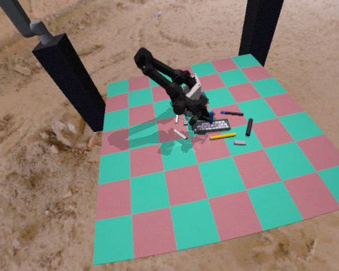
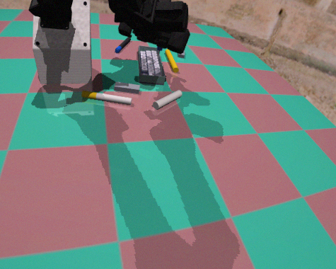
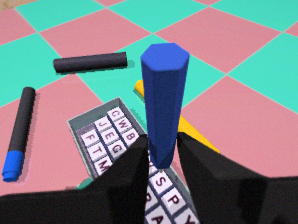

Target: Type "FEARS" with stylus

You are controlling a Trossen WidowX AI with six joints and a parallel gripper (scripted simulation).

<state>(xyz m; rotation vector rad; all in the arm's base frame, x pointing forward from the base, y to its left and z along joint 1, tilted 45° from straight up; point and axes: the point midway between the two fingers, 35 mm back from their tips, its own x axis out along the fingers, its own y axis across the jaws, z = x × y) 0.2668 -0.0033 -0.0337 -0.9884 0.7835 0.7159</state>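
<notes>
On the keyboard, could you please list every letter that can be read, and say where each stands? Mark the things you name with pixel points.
On keycaps of the keyboard (image 1: 212, 126) (image 2: 151, 65) (image 3: 95, 145), wrist view:
"C", "W", "B"
"J", "E", "G"
"F", "T", "M"
"S", "P", "Y"
"A"
Other keycaps are partly hidden; in the top and exterior views the lettering is too small.

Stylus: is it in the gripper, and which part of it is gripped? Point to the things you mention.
Yes, the gripper (image 3: 162, 139) holds the blue stylus (image 1: 211, 117) (image 3: 164, 95) near its lower end, with most of the shaft standing above the fingers.

Outdoor sandy ground, shown by bare dirt around a checkered mat (image 1: 149, 189) (image 2: 165, 170) (image 3: 240, 45)
</notes>
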